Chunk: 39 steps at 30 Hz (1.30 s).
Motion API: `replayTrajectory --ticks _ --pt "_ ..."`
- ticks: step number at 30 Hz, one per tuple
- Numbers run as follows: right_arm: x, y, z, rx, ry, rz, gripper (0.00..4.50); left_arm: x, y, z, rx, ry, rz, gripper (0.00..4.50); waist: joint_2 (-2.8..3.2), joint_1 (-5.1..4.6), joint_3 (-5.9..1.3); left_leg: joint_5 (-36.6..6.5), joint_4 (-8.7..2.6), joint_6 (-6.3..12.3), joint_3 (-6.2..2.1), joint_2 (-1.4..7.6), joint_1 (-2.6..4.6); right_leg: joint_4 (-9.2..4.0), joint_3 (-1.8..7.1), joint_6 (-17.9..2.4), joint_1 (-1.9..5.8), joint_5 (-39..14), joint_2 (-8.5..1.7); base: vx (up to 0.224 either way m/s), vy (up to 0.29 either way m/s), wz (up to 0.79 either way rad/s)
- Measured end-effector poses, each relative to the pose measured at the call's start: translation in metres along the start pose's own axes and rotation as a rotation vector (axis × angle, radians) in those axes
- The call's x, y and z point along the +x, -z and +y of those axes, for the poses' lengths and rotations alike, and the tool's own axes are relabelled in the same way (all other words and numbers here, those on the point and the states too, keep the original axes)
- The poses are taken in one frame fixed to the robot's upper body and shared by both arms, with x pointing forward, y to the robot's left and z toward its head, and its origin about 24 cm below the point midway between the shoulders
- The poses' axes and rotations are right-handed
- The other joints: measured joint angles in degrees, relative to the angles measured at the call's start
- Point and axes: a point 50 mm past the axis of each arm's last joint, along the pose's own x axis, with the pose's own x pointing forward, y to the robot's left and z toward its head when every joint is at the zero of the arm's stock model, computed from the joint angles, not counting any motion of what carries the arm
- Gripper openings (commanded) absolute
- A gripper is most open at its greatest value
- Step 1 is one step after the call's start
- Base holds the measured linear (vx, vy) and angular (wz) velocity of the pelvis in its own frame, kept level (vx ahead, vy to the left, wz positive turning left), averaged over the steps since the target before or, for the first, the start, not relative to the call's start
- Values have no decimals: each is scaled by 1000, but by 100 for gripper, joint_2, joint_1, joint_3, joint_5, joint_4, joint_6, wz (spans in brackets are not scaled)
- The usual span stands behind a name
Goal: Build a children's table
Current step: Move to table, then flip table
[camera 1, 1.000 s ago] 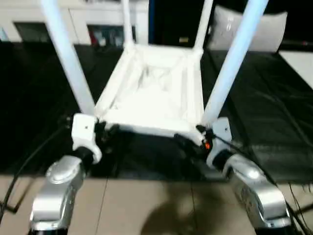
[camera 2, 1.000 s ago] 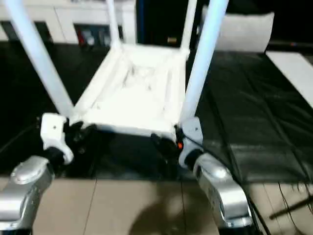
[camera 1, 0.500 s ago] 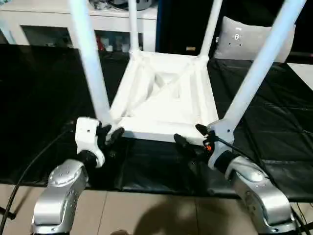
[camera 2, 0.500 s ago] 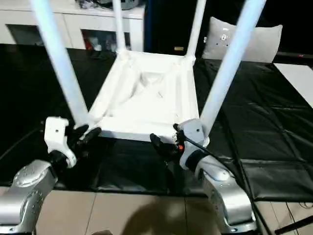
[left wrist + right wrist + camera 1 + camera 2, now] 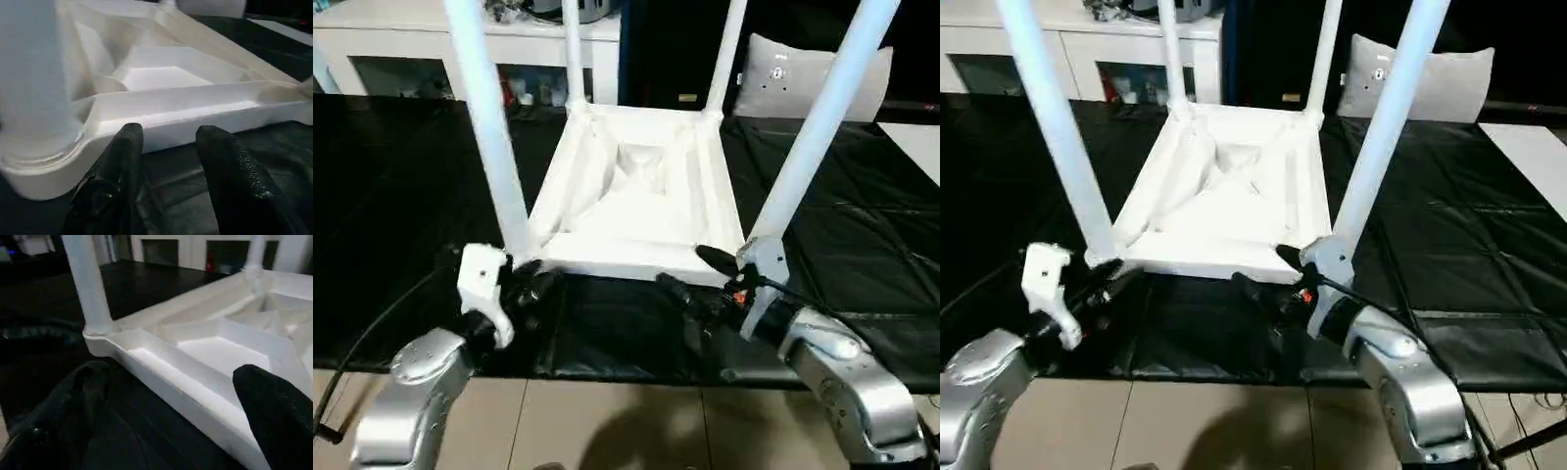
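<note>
The children's table lies upside down on the black-covered work surface [image 5: 391, 196]. Its white ribbed underside [image 5: 636, 206] faces up and four white legs stand in the corner sockets, the near ones at left [image 5: 489, 127] and right [image 5: 813, 127]. My left gripper [image 5: 530, 279] is open just in front of the near-left corner, its fingers [image 5: 122, 161] short of the near rim [image 5: 195, 117]. My right gripper [image 5: 682, 267] is open at the near-right corner. In the right wrist view its fingers [image 5: 269, 401] straddle the near rim [image 5: 166, 377] without closing on it.
A white cabinet with glass doors [image 5: 391, 49] stands behind the work surface, and a pale cushion [image 5: 783, 78] sits at the back right. Tan floor [image 5: 607, 431] lies in front of the surface's near edge. A black cable [image 5: 372, 323] hangs by my left arm.
The head camera has tilted and steadied, shifting the whole picture. My left gripper has eased back a little from the near-left corner. The table stays where it was.
</note>
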Motion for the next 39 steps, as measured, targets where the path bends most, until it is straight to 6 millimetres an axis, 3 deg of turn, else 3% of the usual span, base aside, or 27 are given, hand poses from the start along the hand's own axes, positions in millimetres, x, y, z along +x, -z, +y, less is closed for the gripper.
replayTrajectory --ticks 5,10,13,23,30,39 --pt "6 -6 -4 -12 -1 -12 450 -7 -5 7 29 15 3 223 -6 9 -4 31 -38 32 36 3 -13 -13 6 -8 -32 -6 -3 0 0 0" --pt "11 -3 -23 -42 175 4 450 -15 -5 14 49 5 22 223 -9 16 -4 37 -39 24 49 5 -8 -3 12 -14 -37 -4 -4 0 0 0" --pt "5 -4 -38 -49 303 -5 450 -19 -6 18 71 2 42 223 -11 34 -3 41 -39 16 51 7 -5 1 12 -15 -37 -3 -6 0 0 0" --pt "-7 -2 -59 -65 446 -8 450 -24 -16 44 164 -9 76 223 -10 49 -3 45 -39 12 63 10 -5 4 15 -16 -37 -1 -8 0 0 0" --pt "-9 6 -53 -55 409 9 450 -11 -17 59 204 28 111 239 -6 27 -2 47 -43 9 69 21 -4 9 12 -16 -44 -2 -4 0 0 0" --pt "-5 10 -44 -51 326 24 450 -3 -30 78 253 129 96 322 0 35 1 50 -45 4 80 28 -1 15 13 -18 -48 -1 -3 0 0 0"
